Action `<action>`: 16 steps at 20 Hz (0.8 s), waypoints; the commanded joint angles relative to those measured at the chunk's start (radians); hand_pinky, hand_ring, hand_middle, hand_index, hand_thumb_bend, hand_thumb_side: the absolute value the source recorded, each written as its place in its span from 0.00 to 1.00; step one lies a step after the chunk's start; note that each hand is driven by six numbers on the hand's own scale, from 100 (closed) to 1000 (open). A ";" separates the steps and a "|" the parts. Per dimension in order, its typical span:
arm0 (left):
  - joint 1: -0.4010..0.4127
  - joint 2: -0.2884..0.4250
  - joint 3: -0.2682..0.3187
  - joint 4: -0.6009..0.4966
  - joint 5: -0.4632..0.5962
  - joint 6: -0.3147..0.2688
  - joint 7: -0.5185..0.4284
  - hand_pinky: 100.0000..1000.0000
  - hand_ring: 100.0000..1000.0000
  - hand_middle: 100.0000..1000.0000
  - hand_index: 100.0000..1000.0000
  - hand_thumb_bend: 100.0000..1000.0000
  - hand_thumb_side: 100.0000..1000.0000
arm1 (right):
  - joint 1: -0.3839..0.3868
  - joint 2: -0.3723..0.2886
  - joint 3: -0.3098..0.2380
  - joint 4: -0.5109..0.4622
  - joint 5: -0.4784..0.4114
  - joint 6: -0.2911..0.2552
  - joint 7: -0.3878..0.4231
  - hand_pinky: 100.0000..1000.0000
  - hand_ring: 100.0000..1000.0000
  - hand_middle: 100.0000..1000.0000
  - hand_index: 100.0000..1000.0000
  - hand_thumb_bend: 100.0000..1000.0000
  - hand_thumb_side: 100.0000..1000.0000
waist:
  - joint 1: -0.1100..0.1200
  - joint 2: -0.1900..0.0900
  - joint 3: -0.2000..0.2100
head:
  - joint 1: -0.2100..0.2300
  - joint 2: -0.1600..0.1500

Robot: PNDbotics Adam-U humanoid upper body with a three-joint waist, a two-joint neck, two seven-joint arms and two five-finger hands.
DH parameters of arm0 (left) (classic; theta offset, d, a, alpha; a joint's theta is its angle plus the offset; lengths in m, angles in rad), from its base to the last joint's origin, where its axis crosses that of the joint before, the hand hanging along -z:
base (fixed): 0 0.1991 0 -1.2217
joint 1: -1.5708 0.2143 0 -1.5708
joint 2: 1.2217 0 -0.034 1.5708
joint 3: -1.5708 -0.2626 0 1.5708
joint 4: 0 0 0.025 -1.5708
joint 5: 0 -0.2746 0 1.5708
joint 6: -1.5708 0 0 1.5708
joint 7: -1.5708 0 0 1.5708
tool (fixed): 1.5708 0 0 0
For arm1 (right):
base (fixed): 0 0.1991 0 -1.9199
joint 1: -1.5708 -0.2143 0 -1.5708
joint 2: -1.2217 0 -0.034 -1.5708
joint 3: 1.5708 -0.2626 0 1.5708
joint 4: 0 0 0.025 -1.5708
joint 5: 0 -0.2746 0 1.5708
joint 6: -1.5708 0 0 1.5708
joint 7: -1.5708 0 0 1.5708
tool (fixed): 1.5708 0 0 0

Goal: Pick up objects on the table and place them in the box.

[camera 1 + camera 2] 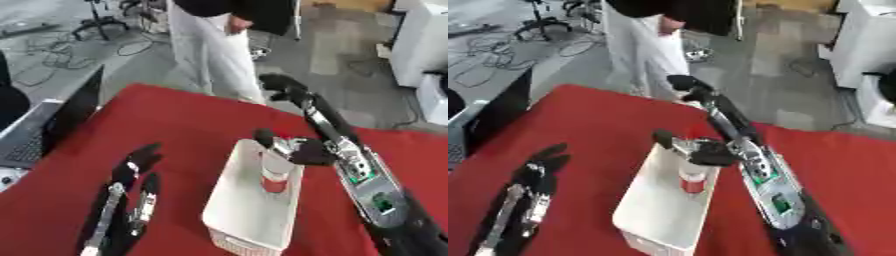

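A white box (236, 210) stands on the red table (175, 125), just right of the middle. My right hand (297, 149) is over the box's far end, fingers open at the top of a white bottle with a red cap and label band that stands upright inside the box. My left hand (136, 167) is held open above the table at the lower left, fingers pointing away, apart from the box.
A black laptop (61, 120) sits at the table's left edge. A person in white trousers (214, 50) stands beyond the far edge. White cabinets (420, 45) are at the back right.
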 commanded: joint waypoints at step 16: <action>-0.052 0.000 -0.015 0.060 0.044 -0.033 0.039 0.84 0.84 0.84 0.93 0.08 0.93 | 0.242 -0.073 -0.069 -0.281 -0.256 0.164 -0.134 0.74 0.86 0.85 0.84 0.00 0.94 | 0.007 -0.072 -0.256 | 0.188 -0.100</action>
